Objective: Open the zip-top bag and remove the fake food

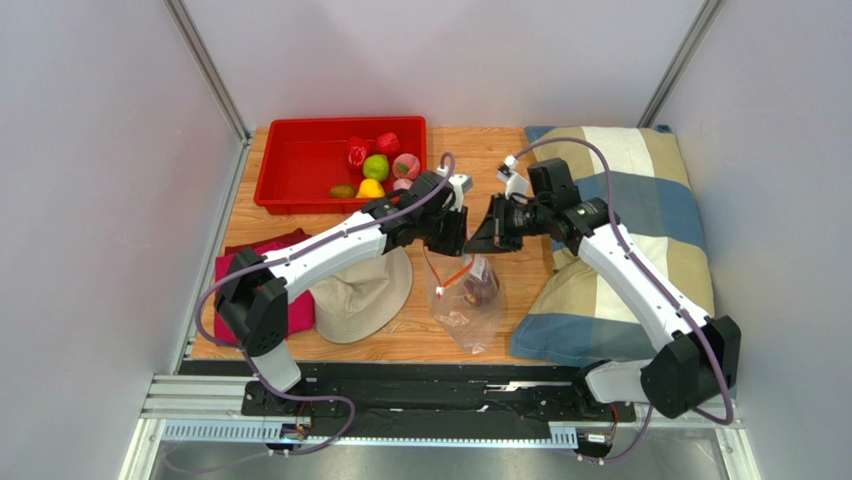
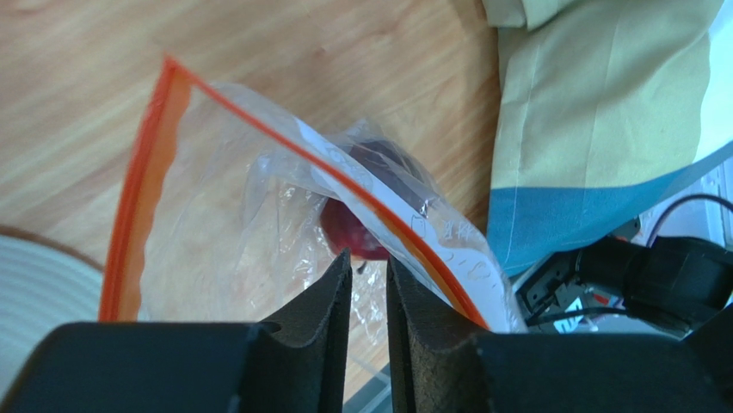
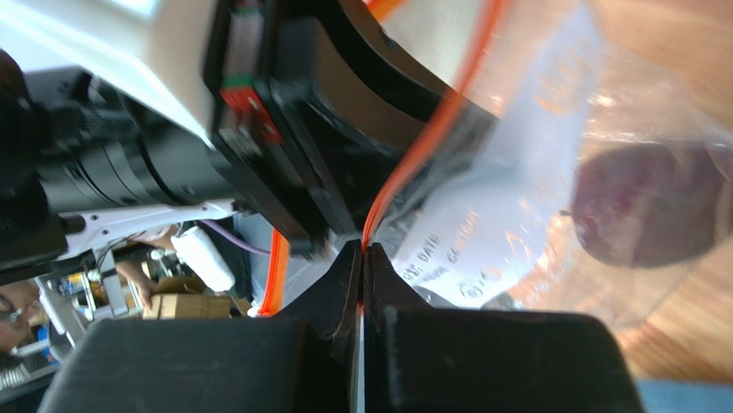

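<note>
Robot lab cell: plain grey panel walls (image 1: 90,170), alu frame rail (image 1: 200,405) at wood table (image 1: 480,150) edge.

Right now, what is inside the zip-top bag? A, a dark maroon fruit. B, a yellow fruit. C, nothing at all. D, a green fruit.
A: a dark maroon fruit shows through the clear zip-top bag, while the green fruit and yellow fruit lie in the red bin.
</note>
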Robot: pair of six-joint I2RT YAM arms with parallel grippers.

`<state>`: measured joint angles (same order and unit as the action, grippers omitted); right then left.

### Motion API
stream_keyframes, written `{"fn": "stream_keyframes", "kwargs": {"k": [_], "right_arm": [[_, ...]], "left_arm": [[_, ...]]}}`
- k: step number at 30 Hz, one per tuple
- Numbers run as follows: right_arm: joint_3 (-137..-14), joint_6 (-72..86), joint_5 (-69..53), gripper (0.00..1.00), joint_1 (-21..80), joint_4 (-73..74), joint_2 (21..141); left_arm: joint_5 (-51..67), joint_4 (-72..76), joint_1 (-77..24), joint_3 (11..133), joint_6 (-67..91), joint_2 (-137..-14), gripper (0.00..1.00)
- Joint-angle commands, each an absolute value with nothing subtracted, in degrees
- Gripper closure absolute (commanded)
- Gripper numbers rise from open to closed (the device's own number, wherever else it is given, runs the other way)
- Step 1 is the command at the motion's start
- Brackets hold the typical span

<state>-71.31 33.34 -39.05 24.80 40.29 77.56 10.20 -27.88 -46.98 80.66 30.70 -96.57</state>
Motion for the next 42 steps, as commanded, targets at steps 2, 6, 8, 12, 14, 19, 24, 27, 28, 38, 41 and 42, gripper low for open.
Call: {"fn": "stream_keyframes", "kwargs": {"k": [2, 6, 8, 12, 14, 19, 24, 27, 28, 38, 41, 42], "right_arm": [[-66.27, 30.41, -36.3, 1.0, 19.6, 43.94, 71.19], [-64.78, 30.15, -33.85, 1.0, 18.28, 47.01, 69.26], [-64.25, 29.97, -31.39, 1.0, 17.41, 49.82, 68.04], [-66.88, 29.18, -25.85, 1.0, 17.05, 55.89, 66.36], [-68.29, 29.97, -24.27, 1.0, 17.05, 56.95, 65.31], [-68.99, 31.29, -23.47, 1.0, 17.05, 58.44, 63.46], [-68.91, 30.59, -23.38, 1.0, 16.88, 59.5, 63.37], [-68.47, 30.15, -23.2, 1.0, 16.88, 59.85, 63.02], [-68.38, 30.23, -23.29, 1.0, 16.88, 59.85, 63.02], [-67.24, 29.97, -24.17, 1.0, 16.35, 59.5, 62.93], [-67.32, 29.45, -24.08, 1.0, 16.17, 59.41, 63.19], [-67.32, 29.18, -23.91, 1.0, 16.17, 59.59, 63.19]], "left_arm": [[16.43, -22.42, -49.21, 79.54, 29.01, -100.1, 0.73], [18.1, -20.57, -51.15, 82.08, 27.07, -103.26, 0.79], [19.07, -20.91, -52.03, 84.54, 26.37, -105.45, 0.9], [19.34, -21.18, -53.52, 86.4, 24.79, -107.31, 0.99], [19.51, -21.1, -54.14, 86.4, 23.82, -107.92, 1.0], [18.11, -21.18, -56.42, 85.52, 21.8, -109.77, 0.88], [14.16, -21.8, -57.74, 85.17, 19.69, -111.27, 0.53], [13.71, -21.62, -58.09, 86.31, 19.77, -113.2, 0.38], [13.8, -20.66, -58.18, 86.48, 19.78, -114.07, 0.38], [11.26, -20.56, -59.24, 89.38, 19.78, -120.93, 0.12], [9.5, -20.39, -59.24, 88.42, 18.73, -120.33, 0.26], [9.41, -19.96, -59.24, 87.2, 18.37, -119.54, 0.33]]}}
